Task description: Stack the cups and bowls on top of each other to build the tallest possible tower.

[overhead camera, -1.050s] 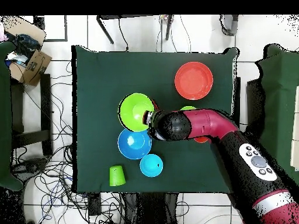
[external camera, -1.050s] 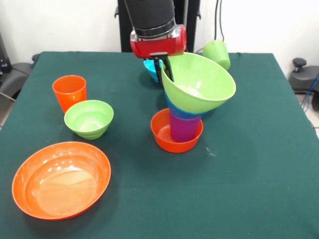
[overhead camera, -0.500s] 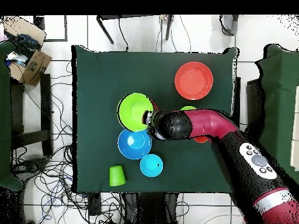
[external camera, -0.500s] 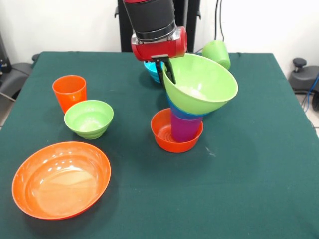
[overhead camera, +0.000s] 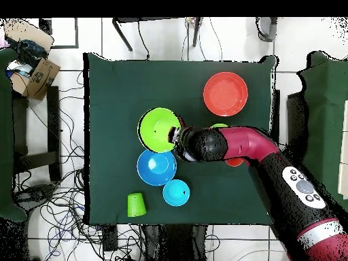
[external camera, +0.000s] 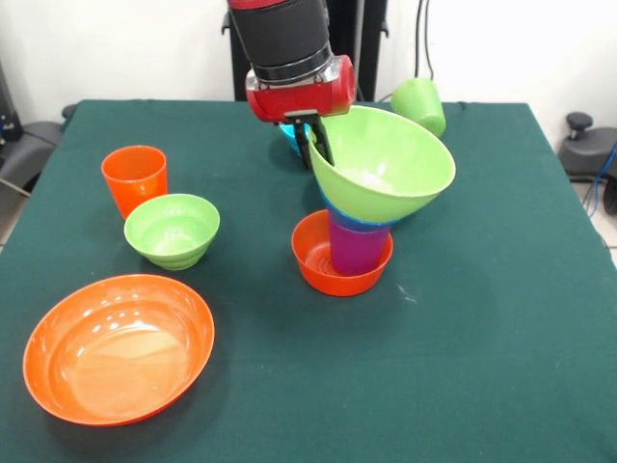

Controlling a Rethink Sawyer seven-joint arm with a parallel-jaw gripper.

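My gripper (external camera: pixel 315 145) is shut on the near-left rim of the large lime green bowl (external camera: pixel 390 169), which tilts atop the tower (external camera: pixel 355 231). Below it, a blue layer (external camera: pixel 349 218) tops the purple cup (external camera: pixel 355 249), which stands in a small orange bowl (external camera: pixel 323 265). The orange cup (external camera: pixel 134 178) is upright at the left, beside a small green bowl (external camera: pixel 172 230). A large orange bowl (external camera: pixel 118 347) lies front left. The green cup (external camera: pixel 419 103) lies tipped at the back right. In the overhead view my arm (overhead camera: pixel 231 144) covers the gripper beside the green bowl (overhead camera: pixel 158 128).
A light blue bowl (external camera: pixel 288 133) sits behind the gripper, also visible as the light blue bowl (overhead camera: pixel 176 192) from above. A darker blue bowl (overhead camera: pixel 157 167) shows next to the tower in the overhead view, with the green cup (overhead camera: pixel 136 204) near the table edge. Cables and a cardboard box (overhead camera: pixel 34 71) lie on the floor.
The gripper has shifted slightly left in the front view, taking the green bowl's rim with it. The bowl stays tilted on the tower.
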